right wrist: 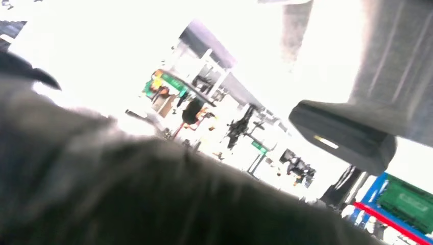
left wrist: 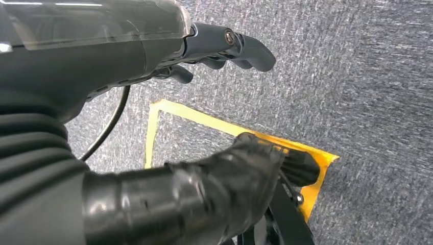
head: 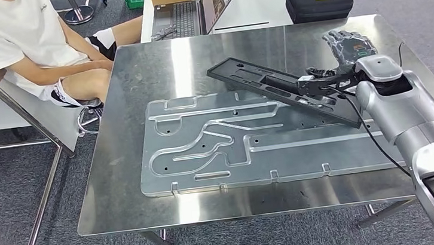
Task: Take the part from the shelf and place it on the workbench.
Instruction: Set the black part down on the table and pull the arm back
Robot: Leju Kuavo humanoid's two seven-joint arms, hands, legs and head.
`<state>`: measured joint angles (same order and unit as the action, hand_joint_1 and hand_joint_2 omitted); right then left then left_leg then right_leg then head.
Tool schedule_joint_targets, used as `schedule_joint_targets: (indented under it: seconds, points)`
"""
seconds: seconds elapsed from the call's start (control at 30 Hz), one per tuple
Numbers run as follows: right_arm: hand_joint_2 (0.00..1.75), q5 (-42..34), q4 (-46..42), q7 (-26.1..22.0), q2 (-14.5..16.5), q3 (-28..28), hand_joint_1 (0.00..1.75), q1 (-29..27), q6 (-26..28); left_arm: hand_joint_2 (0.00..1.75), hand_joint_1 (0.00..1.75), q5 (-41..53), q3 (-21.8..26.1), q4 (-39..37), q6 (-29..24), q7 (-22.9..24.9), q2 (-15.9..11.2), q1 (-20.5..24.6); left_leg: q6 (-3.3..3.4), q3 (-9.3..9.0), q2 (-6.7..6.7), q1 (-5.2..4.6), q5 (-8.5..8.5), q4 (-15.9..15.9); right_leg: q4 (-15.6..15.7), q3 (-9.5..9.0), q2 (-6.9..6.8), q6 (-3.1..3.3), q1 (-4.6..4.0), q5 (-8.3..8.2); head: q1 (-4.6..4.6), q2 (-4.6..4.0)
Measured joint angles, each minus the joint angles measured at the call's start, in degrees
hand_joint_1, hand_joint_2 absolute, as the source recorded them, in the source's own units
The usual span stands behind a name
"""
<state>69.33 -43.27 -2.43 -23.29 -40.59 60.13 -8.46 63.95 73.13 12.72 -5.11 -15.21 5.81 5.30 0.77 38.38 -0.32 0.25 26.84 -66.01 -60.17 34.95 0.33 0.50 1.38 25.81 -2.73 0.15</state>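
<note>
Long black part (head: 283, 91), flat and slotted, lying at a slant on the steel workbench (head: 138, 76); its far end points toward the table's middle, its near end lies clear of the right hand (head: 333, 75). The right hand is open and empty, some fingers (head: 348, 41) spread upward beyond the part. Beneath the part lies a large grey metal plate (head: 217, 146) with routed channels (flat on the workbench). Left hand (left wrist: 224, 46) hangs over grey carpet (left wrist: 367, 76) and a yellow tape mark (left wrist: 153, 132), fingers curled, holding nothing. Behind the workbench: a laptop (head: 192, 11), a black case (head: 318, 1), a seated person (head: 27, 45).
</note>
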Motion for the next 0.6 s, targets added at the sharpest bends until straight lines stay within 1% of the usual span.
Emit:
schedule_joint_targets:
  seconds: [0.03, 0.07, 0.1, 0.13, 0.17, 0.2, 0.23, 0.27, 0.33, 0.37, 0.4, 0.43, 0.47, 0.5, 0.53, 0.57, 0.6]
  points:
    - [0.00, 0.0, -0.2, 0.0, -0.2, 0.1, 0.00, 0.0, 0.0, 0.00, 0.00, 0.0, 0.0, 0.0, 0.0, -0.1, 0.0, 0.0, 0.27, -1.63, 0.01, -0.10, -1.13, 3.4, -0.1, -0.02, 0.00, -0.17, -0.10, 0.09, 0.01, 0.00]
    - [0.00, -0.1, -0.4, 0.0, -0.4, 0.2, 0.00, 0.0, -0.1, 0.00, 0.00, 0.0, 0.0, 0.0, 0.0, -0.1, 0.0, 0.0, 0.49, -2.71, 0.00, -0.20, -1.65, 5.6, 0.0, -0.01, 0.00, -0.43, -0.16, 0.14, 0.01, 0.00]
    - [0.00, -0.2, -0.6, 0.0, -0.7, 0.3, 0.00, 0.0, -0.2, 0.00, 0.00, 0.0, 0.0, 0.0, 0.0, -0.2, 0.0, 0.1, 0.66, -3.12, -0.01, -0.35, -1.56, 6.5, 0.0, -0.01, 0.00, -0.72, -0.21, 0.13, 0.02, 0.00]
    - [0.00, -0.3, -0.8, 0.0, -0.9, 0.3, 0.00, -0.1, -0.2, 0.00, 0.00, 0.0, 0.0, 0.0, 0.0, -0.3, 0.0, 0.1, 0.80, -3.24, -0.03, -0.47, -1.58, 6.7, 0.2, -0.05, -0.01, -1.09, -0.26, 0.08, 0.02, 0.00]
    - [0.00, -0.4, -1.0, 0.0, -1.2, 0.3, 0.00, -0.2, -0.3, 0.00, 0.00, 0.0, 0.0, 0.0, 0.1, -0.4, 0.0, 0.1, 1.08, -3.37, -0.01, -0.38, -1.80, 7.0, 0.3, -0.14, 0.00, -1.45, -0.19, 0.09, 0.01, 0.00]
    - [0.00, -0.4, -1.1, -0.1, -1.5, 0.4, 0.00, -0.3, -0.4, 0.00, 0.00, 0.0, 0.0, 0.0, 0.1, -0.5, 0.0, 0.1, 1.39, -3.56, 0.03, -0.31, -2.07, 7.4, 0.1, -0.12, -0.02, -1.77, -0.14, 0.42, 0.03, 0.00]
    - [0.00, -0.5, -1.3, -0.1, -1.8, 0.4, 0.00, -0.3, -0.4, 0.00, 0.00, 0.0, 0.0, 0.0, 0.2, -0.5, 0.1, 0.0, 1.77, -3.73, 0.07, -0.20, -2.39, 7.7, -1.0, 0.26, -0.04, -2.02, -0.10, 1.31, 0.03, 0.00]
    - [0.00, -0.5, -1.4, -0.1, -2.1, 0.5, 0.00, -0.4, -0.5, 0.00, 0.00, 0.0, 0.0, 0.0, 0.2, -0.6, 0.1, 0.0, 2.07, -3.86, 0.12, -0.09, -2.67, 8.1, -3.1, 1.14, -0.05, -2.20, -0.06, 2.80, 0.05, 0.00]
    - [0.00, -0.6, -1.5, -0.1, -2.6, 0.5, 0.00, -0.7, -0.6, 0.00, 0.00, 0.0, 0.0, 0.0, 0.2, -0.7, 0.1, 0.1, 2.36, -3.78, 0.12, -0.17, -2.83, 8.1, -9.9, 4.09, -0.07, -2.51, -0.05, 6.49, 0.06, 0.00]
    - [0.00, -0.6, -1.5, -0.1, -2.8, 0.5, 0.00, -1.1, -0.7, 0.00, 0.00, 0.0, 0.0, 0.0, 0.2, -0.7, 0.1, 0.1, 2.37, -3.70, 0.12, -0.20, -2.84, 8.0, -12.8, 5.40, -0.07, -2.65, -0.05, 7.58, 0.07, 0.00]
    - [0.00, -0.6, -1.5, -0.1, -2.9, 0.5, 0.00, -1.4, -0.7, 0.00, 0.00, 0.0, 0.0, 0.0, 0.2, -0.7, 0.1, 0.1, 2.37, -3.61, 0.12, -0.23, -2.83, 7.9, -14.2, 5.98, -0.09, -2.76, -0.03, 7.67, 0.06, 0.00]
    - [0.00, -0.7, -1.5, -0.1, -3.0, 0.5, 0.00, -1.7, -0.7, 0.00, 0.00, 0.0, 0.0, 0.0, 0.3, -0.7, 0.2, 0.0, 2.36, -3.50, 0.11, -0.24, -2.83, 7.7, -13.5, 5.58, -0.12, -2.81, 0.00, 6.70, 0.06, 0.00]
    - [0.00, -0.7, -1.6, -0.1, -3.1, 0.5, 0.00, -1.9, -0.7, 0.00, 0.00, 0.0, 0.0, 0.0, 0.3, -0.7, 0.2, 0.0, 2.34, -3.38, 0.09, -0.23, -2.81, 7.5, -10.7, 4.16, -0.16, -2.80, 0.03, 4.92, 0.06, 0.00]
    - [0.00, -0.7, -1.7, -0.1, -3.2, 0.5, 0.00, -1.9, -0.7, 0.00, 0.00, 0.0, 0.0, 0.0, 0.3, -0.7, 0.2, 0.0, 2.28, -3.25, 0.07, -0.24, -2.78, 7.3, -6.9, 2.25, -0.19, -2.72, 0.05, 3.17, 0.07, 0.00]
    - [0.00, -0.7, -1.7, -0.2, -3.3, 0.6, 0.00, -1.9, -0.7, 0.00, 0.00, 0.0, 0.0, 0.0, 0.3, -0.7, 0.3, 0.1, 2.14, -3.06, 0.02, -0.34, -2.76, 7.1, -3.5, 0.60, -0.20, -2.52, -0.08, 1.78, 0.06, 0.00]
    - [0.00, -0.7, -1.8, -0.2, -3.4, 0.6, 0.00, -1.9, -0.7, 0.00, 0.00, 0.0, 0.0, 0.0, 0.3, -0.6, 0.3, 0.1, 1.93, -2.87, -0.02, -0.44, -2.78, 6.9, -1.1, -0.50, -0.18, -2.26, -0.23, 0.93, 0.05, 0.00]
    - [0.00, -0.7, -1.9, -0.2, -3.5, 0.6, 0.00, -1.9, -0.7, 0.00, 0.00, 0.0, 0.0, 0.0, 0.3, -0.6, 0.3, 0.1, 1.66, -2.70, -0.05, -0.51, -2.88, 6.8, -0.1, -0.86, -0.15, -1.97, -0.40, 0.65, 0.05, 0.00]
